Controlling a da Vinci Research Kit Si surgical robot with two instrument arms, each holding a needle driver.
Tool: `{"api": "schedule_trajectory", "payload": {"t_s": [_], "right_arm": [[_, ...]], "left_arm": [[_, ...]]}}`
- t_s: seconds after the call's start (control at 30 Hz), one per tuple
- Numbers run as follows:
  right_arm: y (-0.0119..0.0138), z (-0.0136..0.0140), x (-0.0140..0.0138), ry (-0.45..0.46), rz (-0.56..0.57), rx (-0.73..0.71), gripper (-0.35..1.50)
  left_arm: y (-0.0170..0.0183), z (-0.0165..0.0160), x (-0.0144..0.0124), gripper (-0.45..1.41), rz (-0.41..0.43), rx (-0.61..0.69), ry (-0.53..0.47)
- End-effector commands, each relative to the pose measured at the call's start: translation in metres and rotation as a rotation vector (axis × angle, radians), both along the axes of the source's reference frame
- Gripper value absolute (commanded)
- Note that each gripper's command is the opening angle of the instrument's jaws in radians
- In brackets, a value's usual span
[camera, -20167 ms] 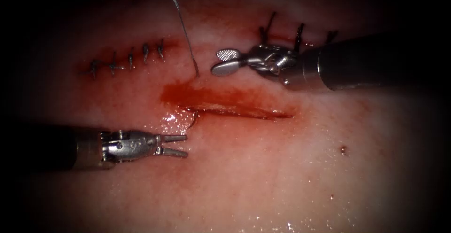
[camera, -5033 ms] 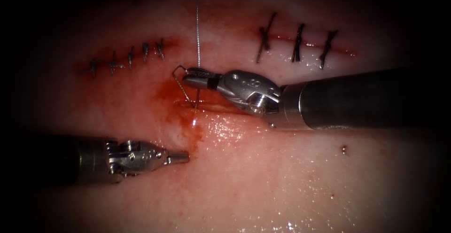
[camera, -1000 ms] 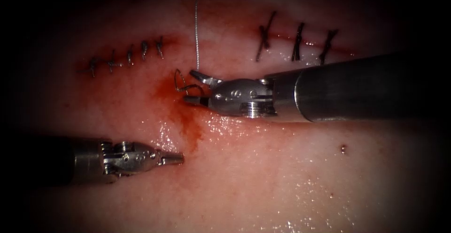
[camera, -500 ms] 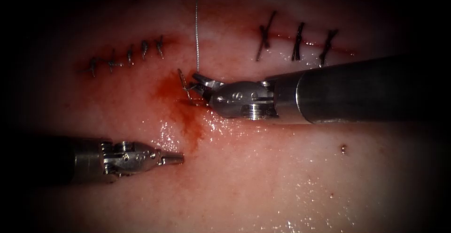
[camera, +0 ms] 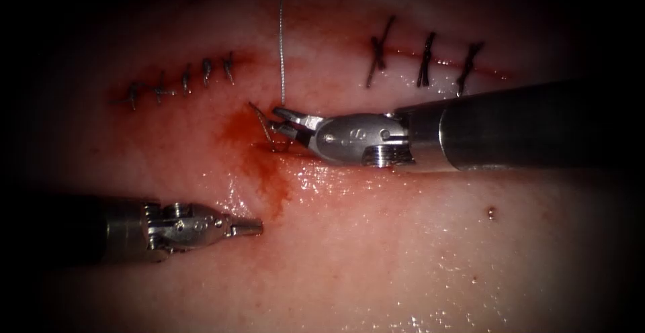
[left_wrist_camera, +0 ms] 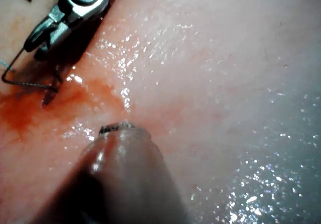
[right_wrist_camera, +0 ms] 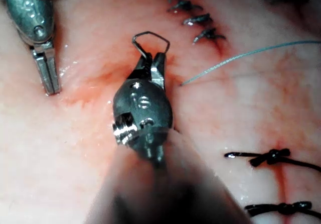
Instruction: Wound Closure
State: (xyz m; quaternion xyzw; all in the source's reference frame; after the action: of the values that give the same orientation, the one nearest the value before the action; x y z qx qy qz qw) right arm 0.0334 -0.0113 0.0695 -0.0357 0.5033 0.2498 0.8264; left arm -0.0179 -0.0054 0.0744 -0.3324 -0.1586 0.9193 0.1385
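Note:
My right tool (camera: 277, 119) reaches in from the right, over the cut (camera: 289, 150) in the tissue (camera: 376, 252). Its jaws are parted at a thin dark loop of thread (camera: 262, 123) at the cut's left end. From close up, the loop (right_wrist_camera: 150, 34) shows at the parted jaw tips (right_wrist_camera: 150, 66). A long strand of thread (camera: 282, 37) rises from the same spot and leaves the view at the top. My left tool (camera: 255, 226) lies below the cut, shut and holding nothing. Red fluid (camera: 265, 172) stains the tissue between the two tools.
Two finished rows of dark stitches lie above the cut: a small row (camera: 181, 81) at the left and three larger stitches (camera: 423, 61) at the right. A small dark spot (camera: 492, 213) marks the tissue at the lower right.
One second ago the right tool's jaws stood open around the loop. They are still open at the thread and have drawn back a little to the right. The left tool has stayed put.

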Motion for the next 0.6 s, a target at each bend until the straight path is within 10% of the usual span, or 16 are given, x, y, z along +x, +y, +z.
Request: {"api": "schedule_trajectory", "payload": {"t_s": [0.03,0.6], "right_arm": [[-0.0004,0.001,0.0005,0.032,0.012,0.027,-0.35],[0.0012,0.0035,0.0012,0.278,0.112,0.573,-0.35]], "left_arm": [[-0.0008,0.0005,-0.0005,-0.45,0.001,0.003,0.0],[-0.001,0.0007,-0.0006,-0.45,0.0,0.001,0.001]]}}
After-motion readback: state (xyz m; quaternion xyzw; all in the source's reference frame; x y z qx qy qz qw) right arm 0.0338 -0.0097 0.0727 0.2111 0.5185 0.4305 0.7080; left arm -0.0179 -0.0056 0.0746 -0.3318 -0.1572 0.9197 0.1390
